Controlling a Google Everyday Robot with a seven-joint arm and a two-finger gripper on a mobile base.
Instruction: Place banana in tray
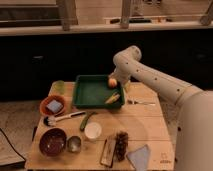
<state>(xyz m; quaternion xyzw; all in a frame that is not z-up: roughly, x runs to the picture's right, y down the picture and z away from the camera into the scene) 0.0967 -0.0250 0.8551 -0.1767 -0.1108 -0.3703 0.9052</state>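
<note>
Plainly, the small pale yellow curved banana [112, 98] lies inside the large dark green rectangular plastic tray [90, 90], on its floor by the near right corner, close to the right wall. Its long axis runs slantwise, from near-left to far-right. The white arm's gripper [120, 85] hangs at the tray's right wall, so the banana lies just nearward and slightly left of it. Whether the gripper is wide or narrow, or grips anything, I cannot tell. A round, smooth-skinned orange fruit [113, 82] sits in the tray just beside the gripper, farther off than the banana. The tray's low walls look hard and rigid, the banana softer and matte, and the pale wooden table [145, 125] under them flat. To my judgement the placing looks done, and what is left is a lift clear without nudging either fruit.
</note>
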